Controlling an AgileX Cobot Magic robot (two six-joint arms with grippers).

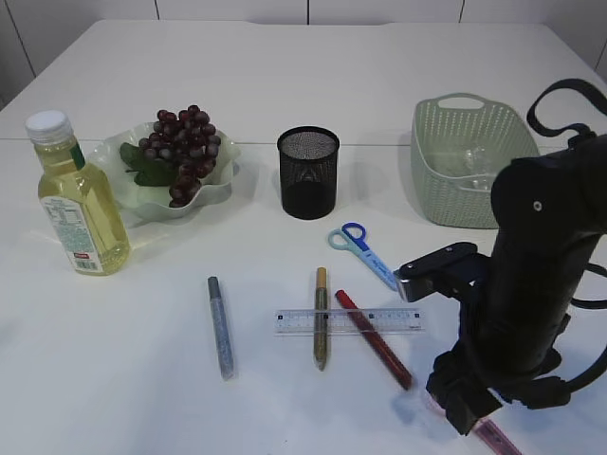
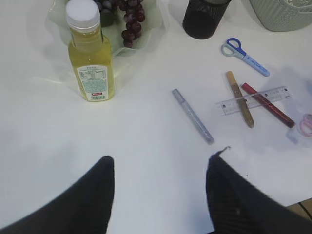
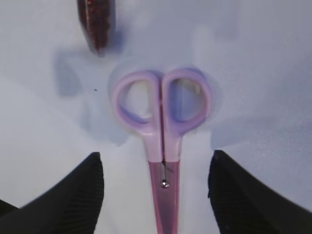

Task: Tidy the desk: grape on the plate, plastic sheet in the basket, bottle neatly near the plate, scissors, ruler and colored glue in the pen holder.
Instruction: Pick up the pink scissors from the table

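Observation:
Pink scissors lie flat on the white table, and my right gripper hangs open just above them with a finger on each side of the blade. In the exterior view that gripper is at the front right. Blue scissors, a clear ruler and gold, red and silver glue pens lie mid-table. The black mesh pen holder stands behind them. Grapes sit on the green plate, with the bottle upright beside it. My left gripper is open over bare table.
The green basket stands at the back right with something clear and crumpled faintly showing inside, perhaps the plastic sheet. The gold and red pens lie across the ruler. The table's front edge runs close to the pink scissors.

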